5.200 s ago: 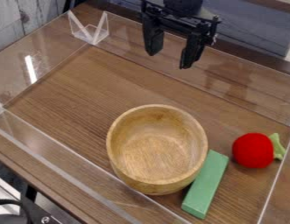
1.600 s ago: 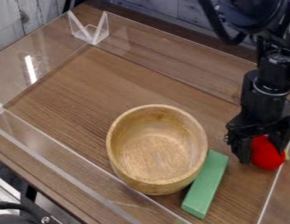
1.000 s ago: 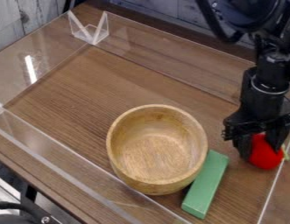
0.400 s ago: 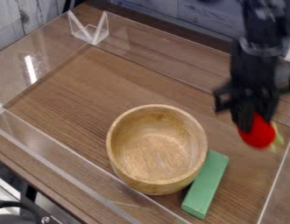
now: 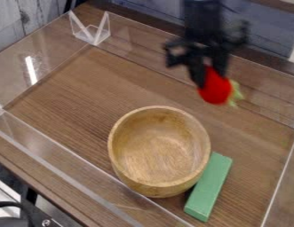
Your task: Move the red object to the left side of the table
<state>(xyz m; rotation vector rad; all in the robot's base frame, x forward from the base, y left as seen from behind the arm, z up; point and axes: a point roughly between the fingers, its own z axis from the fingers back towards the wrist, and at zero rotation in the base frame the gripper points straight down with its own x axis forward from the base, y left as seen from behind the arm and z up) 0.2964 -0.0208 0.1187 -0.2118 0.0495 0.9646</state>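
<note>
The red object (image 5: 216,90), a small round toy fruit with a bit of green at its right side, hangs in the air above the table (image 5: 101,89), behind and to the right of the wooden bowl. My gripper (image 5: 212,78) points down and is shut on the red object, its dark fingers blurred by motion. The arm rises out of the top of the view.
A wooden bowl (image 5: 159,149) sits at front centre. A green rectangular block (image 5: 209,186) lies against its right side. Low clear acrylic walls (image 5: 66,168) edge the table, and a small clear stand (image 5: 89,28) is at the back left.
My gripper closed on the red object at the right edge, lifted it off the table and carried it up and to the left. Bowl and green block have not moved.
</note>
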